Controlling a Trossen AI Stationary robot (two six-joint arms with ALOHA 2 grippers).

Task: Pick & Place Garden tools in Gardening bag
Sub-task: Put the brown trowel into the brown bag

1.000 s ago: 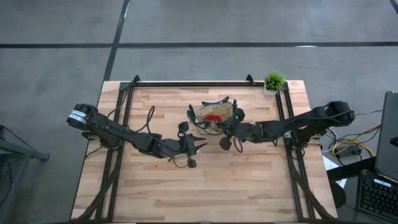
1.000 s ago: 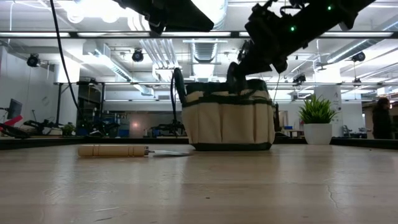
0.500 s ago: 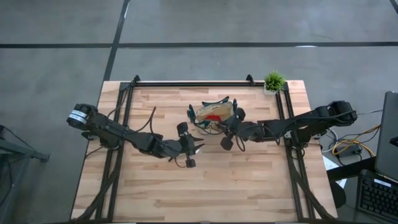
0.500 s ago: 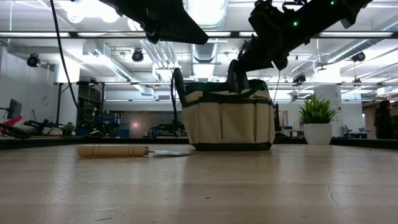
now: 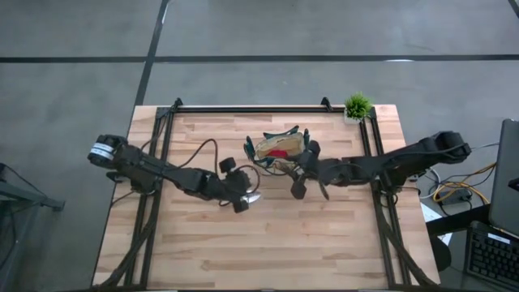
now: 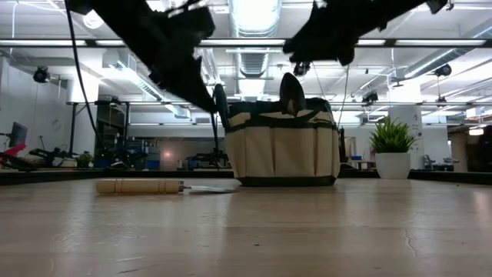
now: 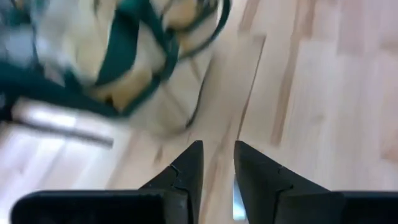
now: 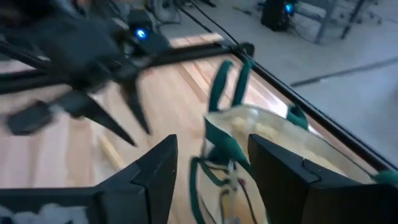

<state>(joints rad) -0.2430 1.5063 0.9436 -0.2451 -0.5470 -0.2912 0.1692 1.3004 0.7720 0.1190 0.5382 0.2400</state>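
The tan gardening bag (image 5: 280, 150) with green trim stands on its base at the table's far middle, its looped handles (image 8: 227, 81) upright. A red rounded item (image 5: 280, 152) lies inside it. My right gripper (image 8: 224, 168) is open above the bag's right rim, with nothing between its fingers. The trowel (image 6: 138, 186) lies flat on the table left of the bag, its silver blade (image 5: 254, 197) pointing toward the bag. My left gripper (image 7: 217, 165) slants down over the trowel with a narrow gap between its fingers and holds nothing.
A small green potted plant (image 5: 357, 106) stands at the far right corner. Black frame rails (image 5: 162, 146) run along the table's left, right and far sides. Bare wood (image 5: 268, 251) fills the near half of the table.
My right gripper has opened partway over the bag and risen clear of its rim. My left gripper has come down and drawn back toward the table's left edge, tipping downward over the trowel. Bag and trowel have stayed in place.
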